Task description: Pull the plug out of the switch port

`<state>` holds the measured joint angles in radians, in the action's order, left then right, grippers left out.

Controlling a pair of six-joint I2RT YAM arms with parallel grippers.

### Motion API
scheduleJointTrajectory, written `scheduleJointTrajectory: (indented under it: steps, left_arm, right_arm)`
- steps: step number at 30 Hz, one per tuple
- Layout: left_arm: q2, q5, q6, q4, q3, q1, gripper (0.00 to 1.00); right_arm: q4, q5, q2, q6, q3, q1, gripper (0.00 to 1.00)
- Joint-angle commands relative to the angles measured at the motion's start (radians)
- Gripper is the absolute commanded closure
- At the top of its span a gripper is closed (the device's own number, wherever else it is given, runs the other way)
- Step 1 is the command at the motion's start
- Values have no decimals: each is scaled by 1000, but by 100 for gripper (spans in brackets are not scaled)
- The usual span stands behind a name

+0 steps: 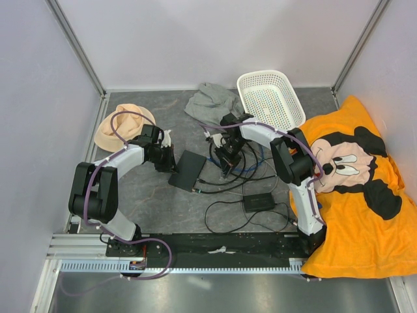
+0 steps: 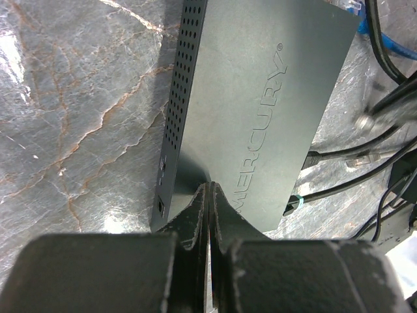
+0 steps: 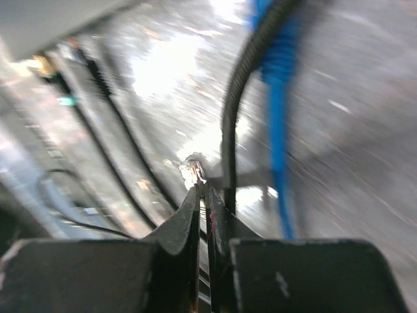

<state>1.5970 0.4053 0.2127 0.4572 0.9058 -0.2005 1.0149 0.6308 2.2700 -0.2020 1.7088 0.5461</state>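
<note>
The flat black switch (image 1: 187, 171) lies mid-table; its lid reads MERCURY in the left wrist view (image 2: 254, 98). My left gripper (image 1: 168, 160) is shut with nothing in it, its tips (image 2: 208, 187) resting on the switch's near corner. Two black cables (image 2: 326, 155) still enter the switch's right side, near the front corner. To the right of the switch, my right gripper (image 1: 227, 163) is shut on a clear plug (image 3: 194, 171) on a black cable (image 3: 229, 130). The plug pokes past the tips (image 3: 203, 194), apart from the switch. This view is blurred.
A black power brick (image 1: 259, 202) with a thin cord lies near the front. A blue cable (image 3: 277, 98) tangles beside the right gripper. A white basket (image 1: 270, 98), grey cloth (image 1: 212, 101), peach hat (image 1: 124, 127) and orange Mickey pillow (image 1: 352, 195) ring the work area.
</note>
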Motion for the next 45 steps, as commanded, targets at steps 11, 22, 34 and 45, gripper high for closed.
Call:
scheduleJointTrajectory:
  steps: [11,22,34,45]
  left_arm:
    - [26,-11,19,0,4,1,98]
    - [-5,-10,-36,0,33,3,98]
    - [-58,-140,-187,47,114,7,99]
    - [-144,-180,-173,55,7,19,99]
  right_arm:
    - [-65,-536,-32,-137,8,-51,100]
    - [-136,-243,-132,-37,71,-48,57]
    - [-150,-114,20,45,164,81,94]
    - [-197,-106,206,72,394,118,97]
